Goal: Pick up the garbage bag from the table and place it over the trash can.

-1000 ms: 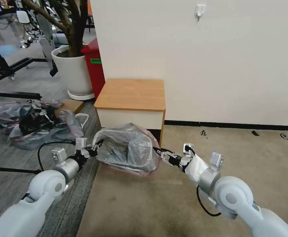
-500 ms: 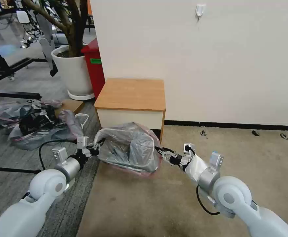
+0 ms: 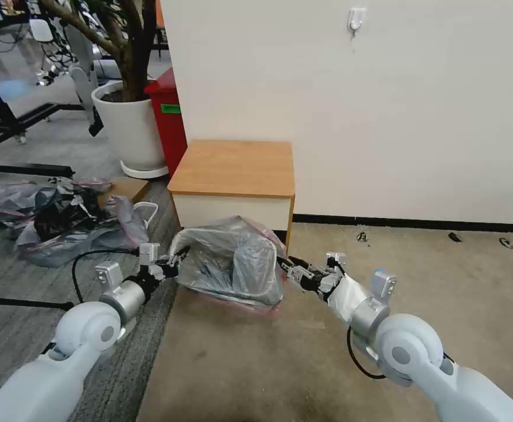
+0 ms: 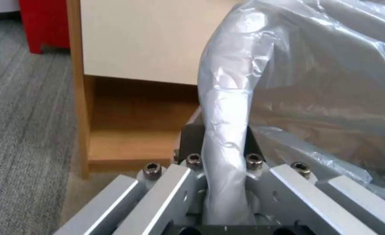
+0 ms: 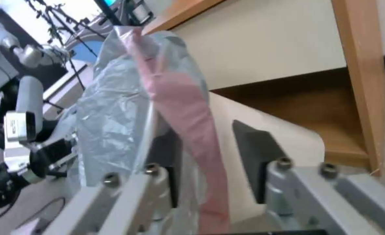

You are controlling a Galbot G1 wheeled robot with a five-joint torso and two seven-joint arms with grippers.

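1. Low on the beige carpet, just in front of the small wooden nightstand table [image 3: 233,167] with its light-brown top, white drawer front and open shelf: the thin crinkly translucent grey garbage bag [image 3: 230,266], pink-red drawstring band along its mouth. It is draped over a cream-beige bin; the bin itself is hard to make out through the plastic in the head view.
2. Left gripper [image 3: 171,262] at the bag's left edge. Left wrist view: a twisted rope of grey plastic [image 4: 227,130] runs between its fingers, which are clenched on it.
3. Right gripper [image 3: 289,268] at the bag's right edge. Right wrist view: pink band and grey film [image 5: 175,98] pass between its dark pads; fingers stand somewhat apart, and whether they pinch the plastic I cannot tell. Smooth cream wall of the trash can [image 5: 253,120] shows just behind the pads.
4. Far left on the grey floor: heap of grey and black plastic bags [image 3: 57,217]. Behind it, a white round plant pot [image 3: 127,126] and a tall red bin [image 3: 168,111] beside the wall.
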